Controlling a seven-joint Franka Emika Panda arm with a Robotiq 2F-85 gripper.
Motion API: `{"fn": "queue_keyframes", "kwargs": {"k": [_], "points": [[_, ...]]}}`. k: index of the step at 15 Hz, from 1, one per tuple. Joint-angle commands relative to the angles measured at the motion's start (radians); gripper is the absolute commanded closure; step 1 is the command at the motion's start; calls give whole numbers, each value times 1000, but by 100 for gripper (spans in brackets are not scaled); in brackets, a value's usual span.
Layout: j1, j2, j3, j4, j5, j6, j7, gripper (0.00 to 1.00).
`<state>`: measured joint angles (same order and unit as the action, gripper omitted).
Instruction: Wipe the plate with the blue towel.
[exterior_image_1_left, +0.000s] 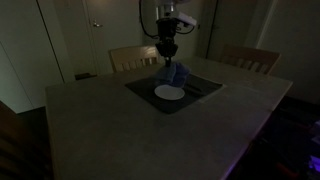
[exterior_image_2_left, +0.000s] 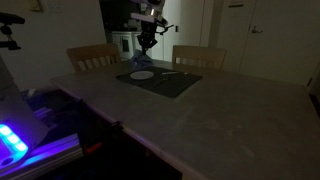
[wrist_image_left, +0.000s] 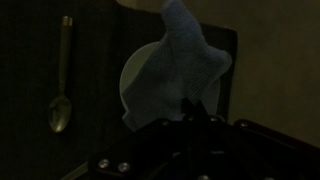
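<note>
my pincer (exterior_image_1_left: 167, 50) hangs over the part of the tabletop (exterior_image_1_left: 100, 130) near the edge where the 2 chairs (exterior_image_1_left: 131, 58) stand. it is pinched on the top of the blue towel (exterior_image_1_left: 174, 74). in the wrist view the cloth bunches out from between my fingers and spreads wider lower down. it covers most of the plate (wrist_image_left: 129, 75), leaving only a pale sliver of rim on 1 side. the light is poor, so i cannot tell whether the towel's loose end touches the plate or hangs just above it.

the plate lies on a dark mat (exterior_image_1_left: 145, 84) set toward that same edge, well away from the near corners. in an exterior view the towel hangs at the plate's far side, with the white disc showing in front of it. a spoon (wrist_image_left: 62, 100) lies apart from the plate, on what looks like the mat.

i judge the towel soft, light and floppy. it will fold and drag rather than push, so a hold on a gathered bunch near the top suits it and leaves a loose pad below to sweep with. the plate looks smooth, hard and probably breakable. nothing pins it, so it may slide on the mat if i press hard. that calls for light pressure, short strokes across the middle, and care that my fingertips do not strike the plate or knock the spoon.
</note>
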<state>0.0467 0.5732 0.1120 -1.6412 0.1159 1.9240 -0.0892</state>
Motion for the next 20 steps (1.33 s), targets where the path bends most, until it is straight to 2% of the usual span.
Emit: {"fn": "queue_keyframes", "kwargs": {"k": [1,8,14,20], "points": [[-2,-51,-9,-117,13,0,4,99],[-8,18,-28,-118,11,-82,25,99],[-26,128,-32,-27,30,-134,15,99],[-32,205,-25,75,50,-130,12,99]]}}
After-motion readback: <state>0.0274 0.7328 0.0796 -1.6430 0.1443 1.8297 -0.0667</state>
